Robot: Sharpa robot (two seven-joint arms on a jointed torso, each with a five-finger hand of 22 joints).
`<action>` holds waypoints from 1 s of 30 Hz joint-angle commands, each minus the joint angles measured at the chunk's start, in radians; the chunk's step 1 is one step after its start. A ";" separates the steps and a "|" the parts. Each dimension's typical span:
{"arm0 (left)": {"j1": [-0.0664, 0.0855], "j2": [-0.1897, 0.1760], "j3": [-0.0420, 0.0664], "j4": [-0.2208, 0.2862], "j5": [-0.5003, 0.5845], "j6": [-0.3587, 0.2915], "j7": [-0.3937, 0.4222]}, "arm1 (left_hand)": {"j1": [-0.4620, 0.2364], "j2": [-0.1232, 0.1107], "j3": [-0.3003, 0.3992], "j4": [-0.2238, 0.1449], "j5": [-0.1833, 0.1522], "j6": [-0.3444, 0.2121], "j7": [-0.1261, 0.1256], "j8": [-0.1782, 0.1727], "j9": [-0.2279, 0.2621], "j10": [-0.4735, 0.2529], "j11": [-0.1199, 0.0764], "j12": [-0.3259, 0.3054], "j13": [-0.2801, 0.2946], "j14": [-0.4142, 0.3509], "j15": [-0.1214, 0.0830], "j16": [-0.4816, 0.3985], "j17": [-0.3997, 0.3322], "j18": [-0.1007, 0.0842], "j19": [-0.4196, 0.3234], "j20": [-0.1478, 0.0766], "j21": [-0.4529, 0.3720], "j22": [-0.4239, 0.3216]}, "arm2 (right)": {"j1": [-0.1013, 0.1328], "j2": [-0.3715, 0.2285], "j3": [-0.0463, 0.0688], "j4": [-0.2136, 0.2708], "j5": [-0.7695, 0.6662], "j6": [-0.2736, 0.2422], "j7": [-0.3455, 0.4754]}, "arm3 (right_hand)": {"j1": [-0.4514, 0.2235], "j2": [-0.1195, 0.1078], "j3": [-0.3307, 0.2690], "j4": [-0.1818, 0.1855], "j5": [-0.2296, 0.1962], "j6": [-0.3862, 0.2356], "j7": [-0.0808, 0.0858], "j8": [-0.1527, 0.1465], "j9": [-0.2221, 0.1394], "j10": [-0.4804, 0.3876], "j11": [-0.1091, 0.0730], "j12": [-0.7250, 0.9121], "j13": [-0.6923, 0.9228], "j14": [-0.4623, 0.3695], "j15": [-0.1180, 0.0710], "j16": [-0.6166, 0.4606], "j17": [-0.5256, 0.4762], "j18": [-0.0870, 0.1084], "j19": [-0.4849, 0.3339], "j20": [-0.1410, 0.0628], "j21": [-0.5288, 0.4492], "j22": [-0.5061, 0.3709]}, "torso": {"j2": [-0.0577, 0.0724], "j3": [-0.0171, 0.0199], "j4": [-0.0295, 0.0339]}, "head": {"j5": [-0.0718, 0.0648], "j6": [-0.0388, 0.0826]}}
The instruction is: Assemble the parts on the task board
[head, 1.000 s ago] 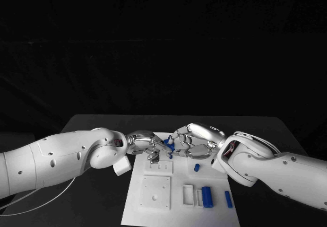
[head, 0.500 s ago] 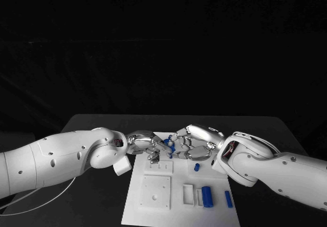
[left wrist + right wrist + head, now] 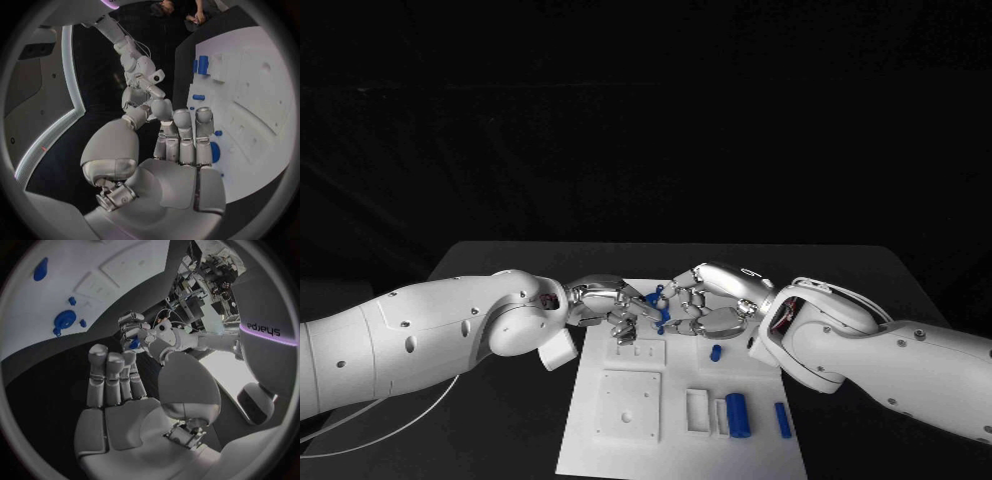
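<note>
Fingers [image 3: 129, 330] of the left hand [image 3: 606, 305] seem to pinch a small blue plastic part [image 3: 133, 343] at their tips. That is clearest in the right wrist view, and the grip itself is too small to be sure of. In the head view the blue part sits between the two hands, above the far end of the flat white task board [image 3: 675, 450].

The right hand [image 3: 711, 302] is just beside it. Its fingers [image 3: 112, 380] lie side by side, gently bent, with the thumb held off and nothing in the palm.

Most of the assembly looks undone. A thick blue cylinder [image 3: 738, 415], a thinner blue rod [image 3: 783, 421] and a short blue peg [image 3: 715, 353] lie loose on the board. The white square recessed block [image 3: 629, 405] has nothing in it.

Both hands hide the board's far end in the head view, so I cannot tell what is seated there. The right arm covers part of the board's right edge and the dark table [image 3: 855, 270].
</note>
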 commanded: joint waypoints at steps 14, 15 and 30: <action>0.002 0.000 0.002 -0.001 0.041 -0.039 0.016 | 0.034 0.025 0.002 0.010 0.003 0.009 0.001 0.002 -0.001 -0.054 -0.002 -0.006 -0.002 -0.006 -0.002 -0.005 -0.002 -0.019 -0.010 -0.139 -0.009 -0.002 | -0.004 0.006 -0.002 0.008 -0.038 -0.008 -0.014 | -0.016 0.012 0.008 0.010 -0.001 0.056 0.001 0.018 0.007 0.015 -0.018 -0.005 0.006 0.009 -0.020 0.010 0.003 0.045 0.008 -0.008 0.014 0.019 | 0.000 0.0002 0.0010 | 0.001 -0.002; 0.002 -0.001 0.002 -0.001 0.041 -0.040 0.017 | 0.034 0.024 0.002 0.010 0.003 0.009 0.001 0.002 -0.001 -0.055 -0.002 -0.006 -0.002 -0.006 -0.002 -0.005 -0.002 -0.020 -0.010 -0.139 -0.009 -0.001 | -0.005 0.006 -0.002 0.008 -0.040 -0.007 -0.014 | -0.018 0.014 0.009 0.011 -0.001 0.059 0.000 0.019 0.008 0.016 -0.019 -0.006 0.006 0.009 -0.021 0.011 0.003 0.045 0.009 -0.008 0.014 0.019 | 0.000 -0.0003 0.0010 | 0.001 -0.001; 0.002 0.001 0.002 -0.007 0.045 -0.093 -0.003 | 0.036 0.023 0.002 0.013 0.005 0.008 0.001 0.002 -0.002 -0.056 -0.001 -0.006 -0.003 -0.007 -0.002 -0.004 -0.002 -0.020 -0.011 -0.139 -0.010 -0.001 | -0.007 0.006 -0.002 0.013 -0.059 0.001 -0.019 | -0.027 0.022 0.037 0.028 -0.005 0.099 -0.017 0.031 0.011 0.039 -0.035 -0.009 0.017 0.021 -0.036 0.020 0.010 0.045 0.022 -0.009 0.030 0.020 | 0.000 -0.0003 -0.0003 | 0.003 -0.002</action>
